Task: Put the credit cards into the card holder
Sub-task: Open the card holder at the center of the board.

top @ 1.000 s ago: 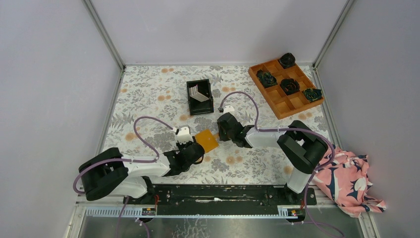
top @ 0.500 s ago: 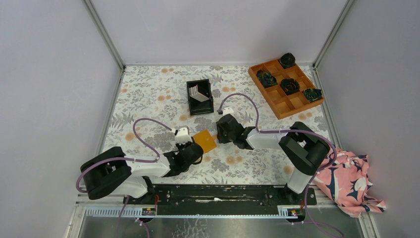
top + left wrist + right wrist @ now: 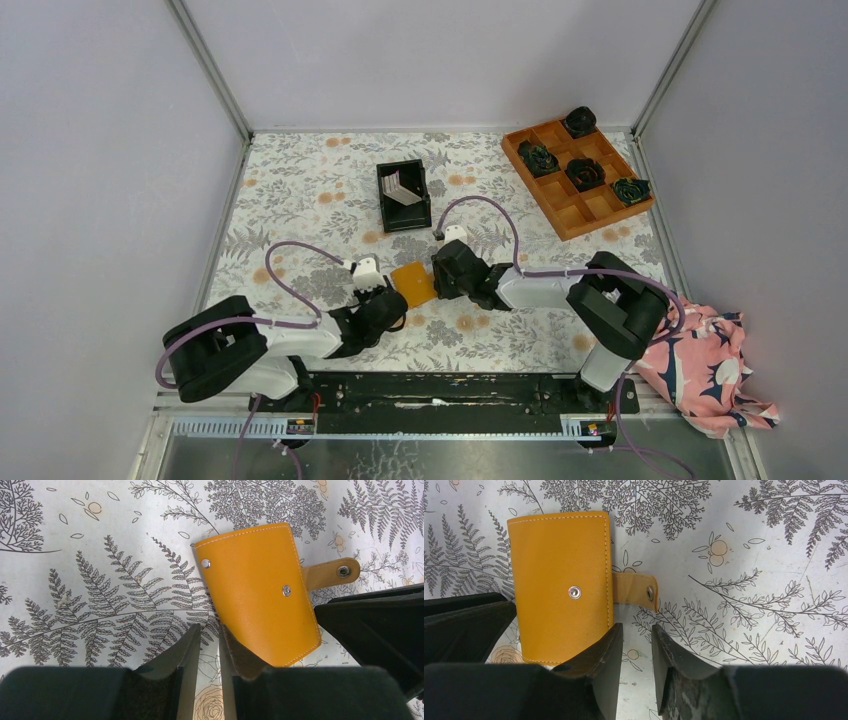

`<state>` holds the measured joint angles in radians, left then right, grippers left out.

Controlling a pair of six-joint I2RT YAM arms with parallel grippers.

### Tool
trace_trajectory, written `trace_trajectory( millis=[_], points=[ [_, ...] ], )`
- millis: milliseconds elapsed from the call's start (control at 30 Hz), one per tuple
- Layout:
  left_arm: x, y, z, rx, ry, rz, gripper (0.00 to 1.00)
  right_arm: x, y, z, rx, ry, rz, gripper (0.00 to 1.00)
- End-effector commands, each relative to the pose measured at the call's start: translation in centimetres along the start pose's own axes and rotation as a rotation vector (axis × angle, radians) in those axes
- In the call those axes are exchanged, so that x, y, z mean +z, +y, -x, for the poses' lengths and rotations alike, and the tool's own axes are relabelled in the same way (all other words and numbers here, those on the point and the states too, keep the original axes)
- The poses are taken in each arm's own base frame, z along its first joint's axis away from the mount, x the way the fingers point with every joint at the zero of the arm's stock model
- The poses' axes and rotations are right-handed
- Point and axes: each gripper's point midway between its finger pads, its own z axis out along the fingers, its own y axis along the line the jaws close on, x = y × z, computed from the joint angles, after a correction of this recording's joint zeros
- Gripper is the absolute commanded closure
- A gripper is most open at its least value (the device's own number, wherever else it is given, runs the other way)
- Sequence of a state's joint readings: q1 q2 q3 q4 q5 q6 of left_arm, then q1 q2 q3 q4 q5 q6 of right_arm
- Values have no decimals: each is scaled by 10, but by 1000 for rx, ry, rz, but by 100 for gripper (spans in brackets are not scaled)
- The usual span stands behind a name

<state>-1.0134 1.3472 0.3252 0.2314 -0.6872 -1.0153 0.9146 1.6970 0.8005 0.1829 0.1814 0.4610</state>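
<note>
Two pincers flank the card holder (image 3: 414, 284), which lies shut and flat on the tabletop (image 3: 300, 190), a little in from the middle of the near edge. The left pincer (image 3: 209, 630) is parted by only a narrow slit and grips nothing, with one fingertip over the holder's near corner. The right pincer (image 3: 636, 627) is likewise barely parted and empty, just beside the holder's unsnapped strap (image 3: 634, 591). The holder looks light, soft and smooth, so it will likely slide if pushed. The strap or the free stitched edge seems the best place to take hold. Farther off, toward the far edge, the credit cards (image 3: 400, 187) lean inside a black bin (image 3: 405, 225). They look thin, stiff and slick, best nipped by an upper edge.
</note>
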Motion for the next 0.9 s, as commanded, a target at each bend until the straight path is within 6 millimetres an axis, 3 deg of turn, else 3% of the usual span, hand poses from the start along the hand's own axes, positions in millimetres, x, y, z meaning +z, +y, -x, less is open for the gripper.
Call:
trace_trajectory(
  millis=[0, 433, 867],
  points=[
    [1, -1, 2, -28, -19, -17, 73, -4, 1, -22, -4, 74, -9, 65],
    [2, 6, -1, -22, -16, -15, 73, -27, 27, 11, 22, -38, 99, 65],
    [3, 7, -4, -22, -8, -20, 73, -22, 39, 11, 40, -39, 151, 65]
  ],
)
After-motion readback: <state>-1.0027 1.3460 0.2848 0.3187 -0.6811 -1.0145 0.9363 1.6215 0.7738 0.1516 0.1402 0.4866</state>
